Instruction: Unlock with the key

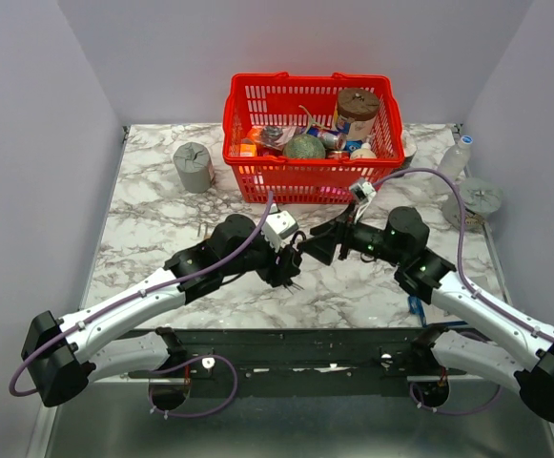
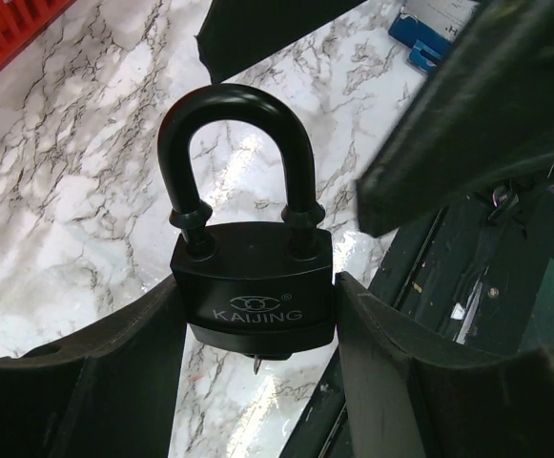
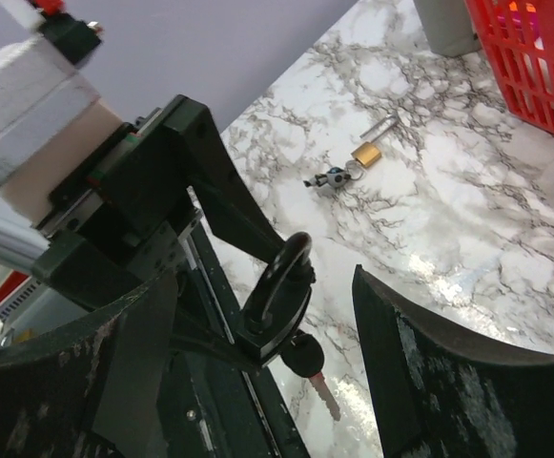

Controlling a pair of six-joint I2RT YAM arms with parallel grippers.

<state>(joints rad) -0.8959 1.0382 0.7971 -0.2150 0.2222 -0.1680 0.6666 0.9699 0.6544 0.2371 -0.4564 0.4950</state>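
Right wrist: dark-headed, silver-bladed key (image 3: 307,361)

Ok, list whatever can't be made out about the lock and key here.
- Right wrist view: the black padlock is edge-on, so whether the key is turned is unreadable.
- Left wrist view: the keyhole is hidden beneath the padlock's body; only a sliver of key shows.
- Top view: both are too small and dark against the left gripper and right gripper.
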